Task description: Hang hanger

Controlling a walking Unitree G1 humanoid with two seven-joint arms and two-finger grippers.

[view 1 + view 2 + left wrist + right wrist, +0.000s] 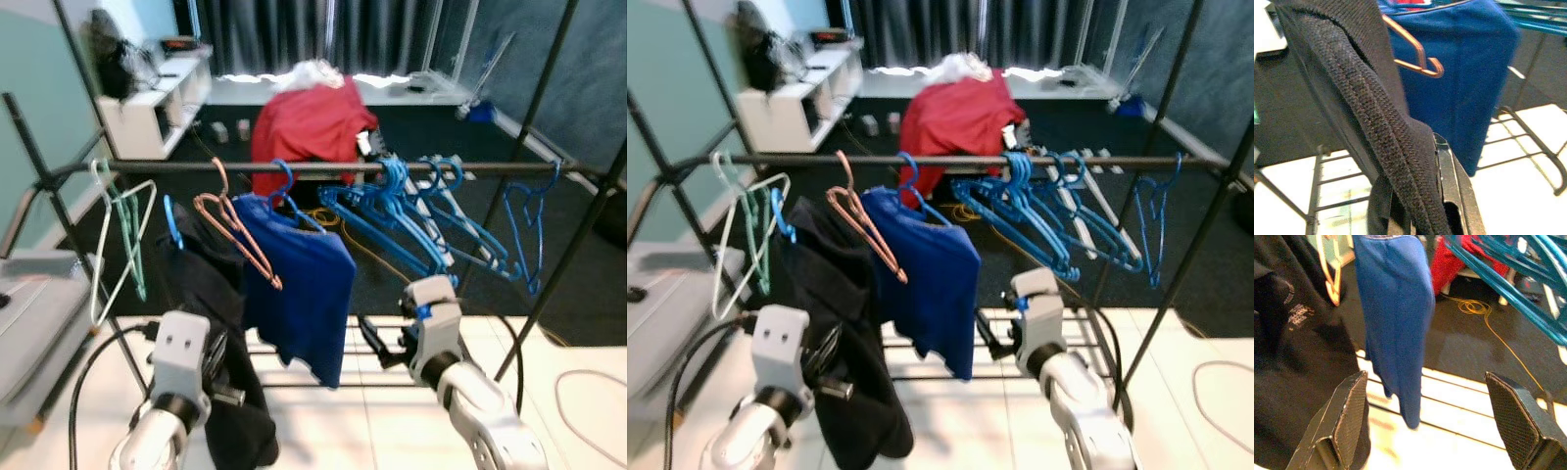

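A dark clothes rail (294,167) crosses in front of me. On it hang an empty copper hanger (235,230), a blue shirt (304,284), several empty blue hangers (411,211) and pale green hangers (122,230). My left gripper (223,377) is low on the left, shut on a black garment on a blue hanger, whose knit fabric (1386,127) drapes over its fingers. Below the blue hangers my right gripper (1425,382) stands open and holds nothing, just right of the shirt's hem.
The rack's slanted side poles (549,255) and low wire shelf (382,367) stand close ahead. A red cloth (313,122) lies over a piece of furniture behind the rail on dark carpet. A white shelf unit (157,98) is at back left, a grey object (34,313) at my left.
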